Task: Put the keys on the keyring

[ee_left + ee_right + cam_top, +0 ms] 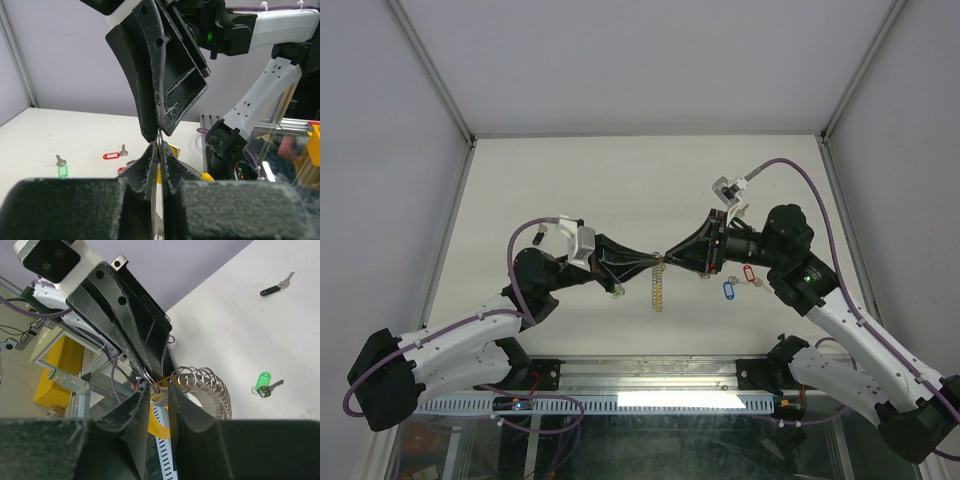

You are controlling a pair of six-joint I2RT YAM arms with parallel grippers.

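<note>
The keyring, a coiled silvery chain with a yellow part, hangs above the table between both arms. My left gripper is shut on its thin top ring. My right gripper meets it tip to tip from the opposite side. Its jaws stand a little apart around the same ring, with the left finger touching it. The coil curves away behind the right finger. Loose keys lie on the table: blue tag, red tag, green tag and black tag.
A green-tagged key and a red-tagged key lie on the white tabletop. White walls enclose the table on three sides. An aluminium rail runs along the near edge by the arm bases.
</note>
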